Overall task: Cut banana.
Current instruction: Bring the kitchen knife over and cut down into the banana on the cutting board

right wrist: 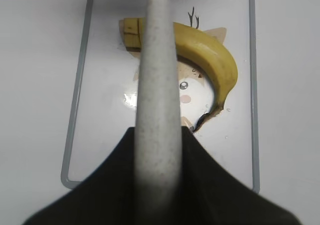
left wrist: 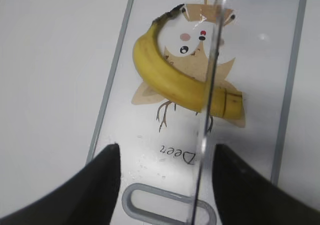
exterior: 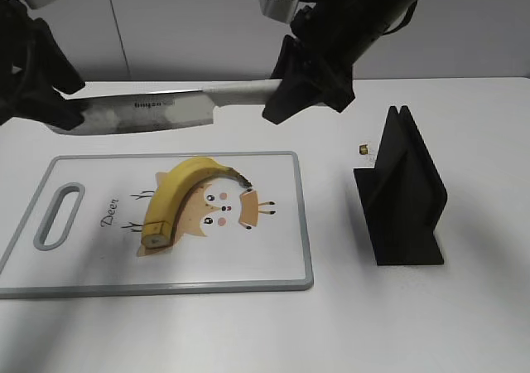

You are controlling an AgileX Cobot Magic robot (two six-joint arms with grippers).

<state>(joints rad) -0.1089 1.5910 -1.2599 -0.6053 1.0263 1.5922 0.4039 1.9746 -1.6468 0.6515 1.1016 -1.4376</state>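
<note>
The yellow banana (exterior: 178, 191) lies on the white cutting board (exterior: 281, 265), over the deer print, with its dark stem toward the right and its blunt end toward the front. It also shows in the left wrist view (left wrist: 170, 80) and the right wrist view (right wrist: 210, 50). Thin lines cross the blunt end. My right gripper (exterior: 279, 106) (right wrist: 157, 130) is shut on the white handle of a knife (exterior: 149, 112) and holds it level above the board. My left gripper (exterior: 62, 99) (left wrist: 165, 152) is open, and the knife blade (left wrist: 210, 85) passes between its fingers, near the right finger.
A black knife stand (exterior: 402, 199) stands on the white table to the right of the board. A small gold-coloured object (exterior: 363, 149) lies behind it. The board has a grey rim and a handle slot (exterior: 58, 215) at its left end.
</note>
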